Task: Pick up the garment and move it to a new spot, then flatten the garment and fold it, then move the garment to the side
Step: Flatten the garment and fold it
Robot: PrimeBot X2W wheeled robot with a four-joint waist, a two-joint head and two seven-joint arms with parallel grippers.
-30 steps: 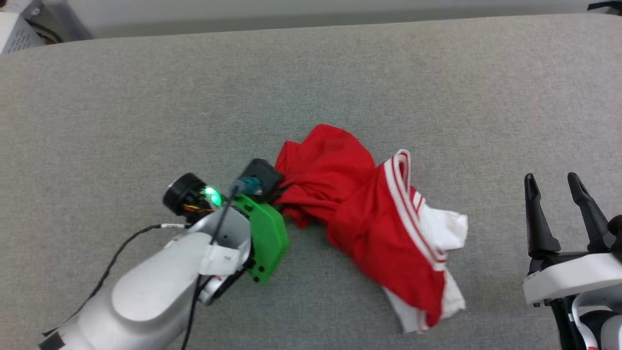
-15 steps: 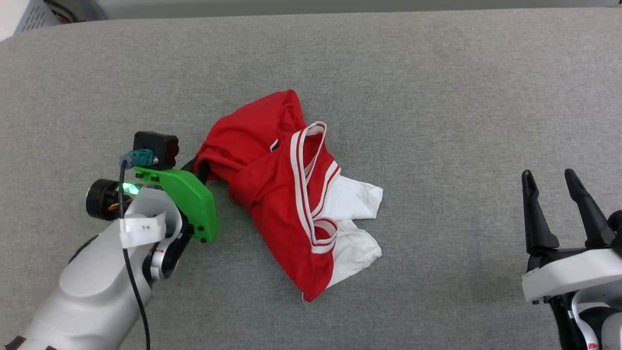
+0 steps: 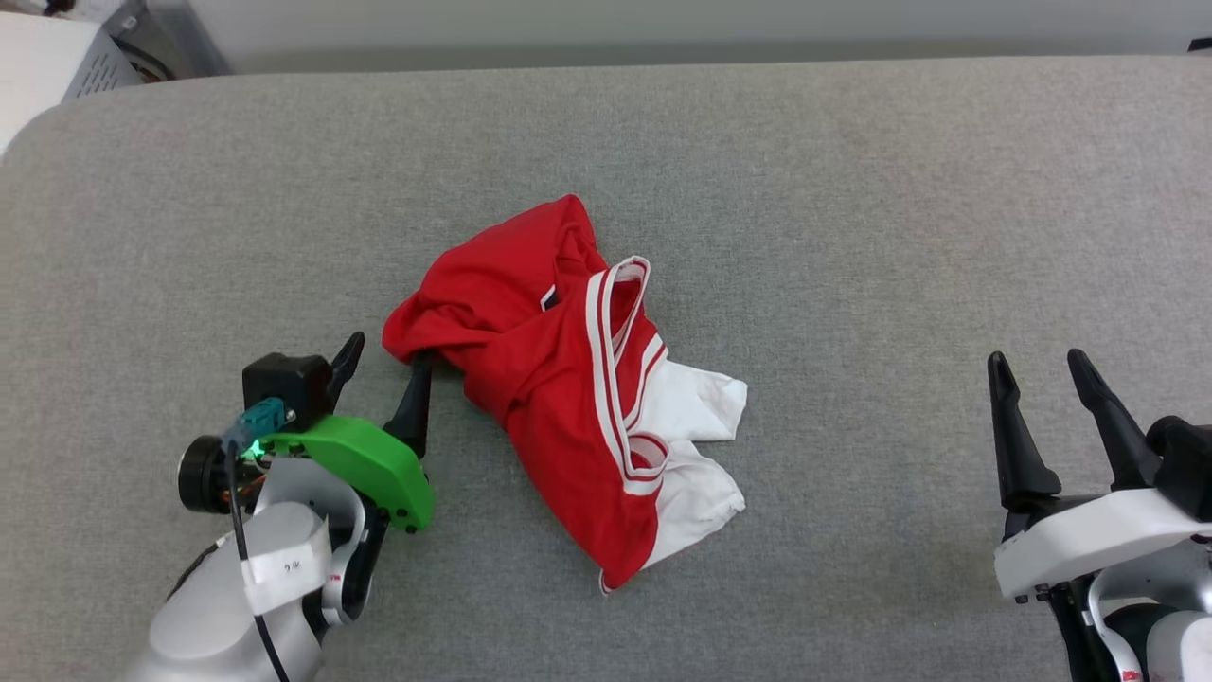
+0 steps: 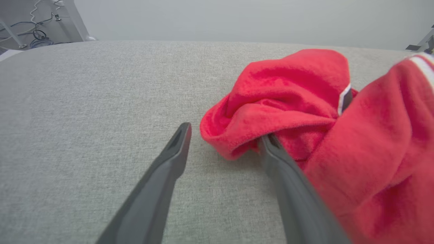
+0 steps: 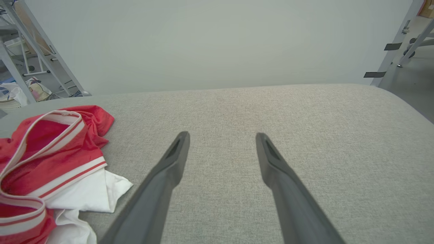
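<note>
**Crumpled jersey set down, flattening comes next**

The red jersey shirt with white short sleeves and red-white striped trim [image 3: 559,379] lies bunched in a heap near the middle of the grey fabric-covered counter [image 3: 852,189]. It is not spread at all. The striped collar loop stands up on top and white sleeve cloth spills out on the side towards the right hand.

The left hand [image 3: 386,355] sits at the heap's left edge with its fingers spread wide. One fingertip is tucked against a red fold, and nothing is clamped. The right hand [image 3: 1037,360] is equally wide and empty, well apart from the shirt at the lower right.

The move to a new spot looks done, so flattening is probably the step in hand. To do it well, bring the right hand in and have each hand pinch a single layer at a separate outer edge, such as a shoulder or a hem corner. Then draw them apart low over the counter. Pinching several layers would likely keep the twist in.

Count: one shirt, one counter, two hands, four dark fingers.
</note>
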